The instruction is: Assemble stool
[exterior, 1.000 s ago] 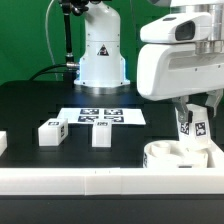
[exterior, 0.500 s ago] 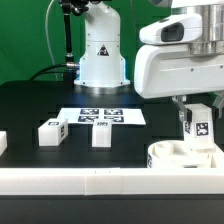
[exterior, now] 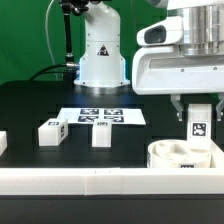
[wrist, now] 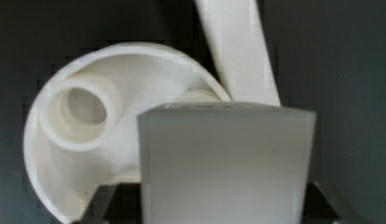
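My gripper (exterior: 197, 112) is shut on a small blocky white stool leg (exterior: 198, 122) with a black-and-white tag, held upright just above the round white seat disc (exterior: 182, 157) at the exterior view's right. In the wrist view the leg (wrist: 225, 160) fills the space between the jaws, with the seat disc (wrist: 101, 110) and one of its round sockets beyond it. Two loose legs (exterior: 52, 131) (exterior: 101, 133) stand on the black table to the exterior view's left. Part of another white piece (exterior: 2, 142) shows at the left edge.
The marker board (exterior: 100, 116) lies flat behind the loose legs. A long white border rail (exterior: 100, 180) runs along the table's front edge, touching the seat disc; it also shows in the wrist view (wrist: 234, 50). The arm's white base (exterior: 102, 55) stands at the back.
My gripper has turned the leg at the exterior view's right. The leg has stayed above the seat disc.
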Robot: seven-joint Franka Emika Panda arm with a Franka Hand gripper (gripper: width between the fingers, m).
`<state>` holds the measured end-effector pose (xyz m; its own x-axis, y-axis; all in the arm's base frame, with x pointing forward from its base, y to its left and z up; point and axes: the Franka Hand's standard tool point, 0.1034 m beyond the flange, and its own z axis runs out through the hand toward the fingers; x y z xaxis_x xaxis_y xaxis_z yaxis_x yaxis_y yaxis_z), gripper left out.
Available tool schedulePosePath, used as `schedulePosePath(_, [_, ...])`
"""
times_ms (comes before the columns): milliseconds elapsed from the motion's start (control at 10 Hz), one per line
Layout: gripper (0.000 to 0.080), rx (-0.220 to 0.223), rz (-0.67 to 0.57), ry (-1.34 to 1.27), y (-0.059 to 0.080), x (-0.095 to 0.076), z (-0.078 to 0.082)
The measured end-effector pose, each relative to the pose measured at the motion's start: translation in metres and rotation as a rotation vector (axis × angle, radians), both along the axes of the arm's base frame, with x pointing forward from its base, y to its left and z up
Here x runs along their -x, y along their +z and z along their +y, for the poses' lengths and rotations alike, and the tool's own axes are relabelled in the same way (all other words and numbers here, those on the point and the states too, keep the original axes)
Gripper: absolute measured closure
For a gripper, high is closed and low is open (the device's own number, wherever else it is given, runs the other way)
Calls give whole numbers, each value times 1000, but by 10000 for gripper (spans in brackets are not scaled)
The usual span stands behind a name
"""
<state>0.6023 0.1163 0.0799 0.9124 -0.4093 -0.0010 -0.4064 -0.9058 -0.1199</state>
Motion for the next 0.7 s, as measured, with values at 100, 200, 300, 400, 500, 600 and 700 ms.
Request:
schedulePosePath(100, [461,-12,9,-92,0,0,-1])
schedulePosePath(200, [461,-24,21,-201,0,1,0])
schedulePosePath(300, [461,-34,38,-339,-1,2,2])
schedulePosePath(400, [461,-35,49,-437,-1,3,4])
schedulePosePath(500, [461,-36,56,-511,-1,3,4])
schedulePosePath(600, [461,-46,67,-592,-1,2,4])
schedulePosePath(700, [461,-55,75,-634,-2,2,4])
